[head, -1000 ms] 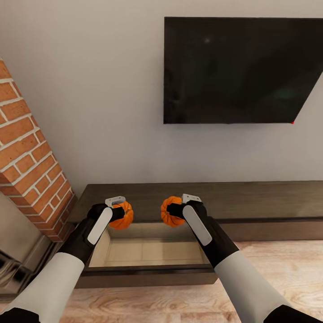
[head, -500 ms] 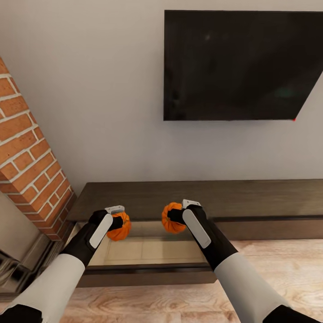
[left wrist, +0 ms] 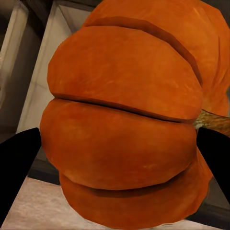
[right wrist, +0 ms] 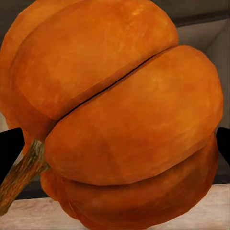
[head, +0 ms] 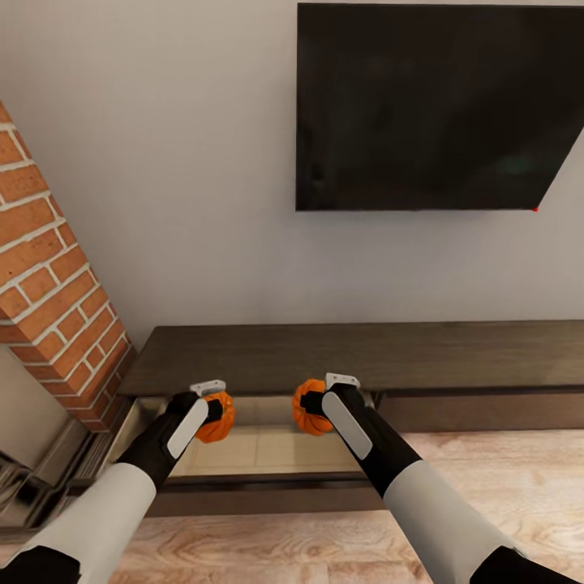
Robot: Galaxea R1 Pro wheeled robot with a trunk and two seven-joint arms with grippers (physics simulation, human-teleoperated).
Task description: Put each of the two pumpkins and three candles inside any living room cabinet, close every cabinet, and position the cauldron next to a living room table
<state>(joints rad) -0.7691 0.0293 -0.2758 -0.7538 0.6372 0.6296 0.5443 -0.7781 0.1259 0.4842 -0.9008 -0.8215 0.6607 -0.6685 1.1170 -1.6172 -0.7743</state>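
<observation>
Each hand carries a small ribbed orange pumpkin. My left gripper (head: 217, 411) is shut on one pumpkin (head: 217, 418), seen close up in the left wrist view as the pumpkin (left wrist: 124, 120) between two black fingers (left wrist: 17, 165). My right gripper (head: 311, 403) is shut on the other pumpkin (head: 308, 408), which shows in the right wrist view as the pumpkin (right wrist: 115, 115) with its brown stem. Both hang over the pulled-out open drawer (head: 259, 454) of the long dark-brown cabinet (head: 365, 357), just in front of the cabinet's top.
A black TV (head: 430, 109) hangs on the grey wall above the cabinet. A brick chimney (head: 49, 284) stands at the left, with a fireplace surround (head: 32, 454) below it. Light wood floor (head: 487, 462) lies to the right of the drawer.
Both grippers have lowered with their pumpkins toward the open drawer. The head view has shifted a little, so the TV sits higher in the picture.
</observation>
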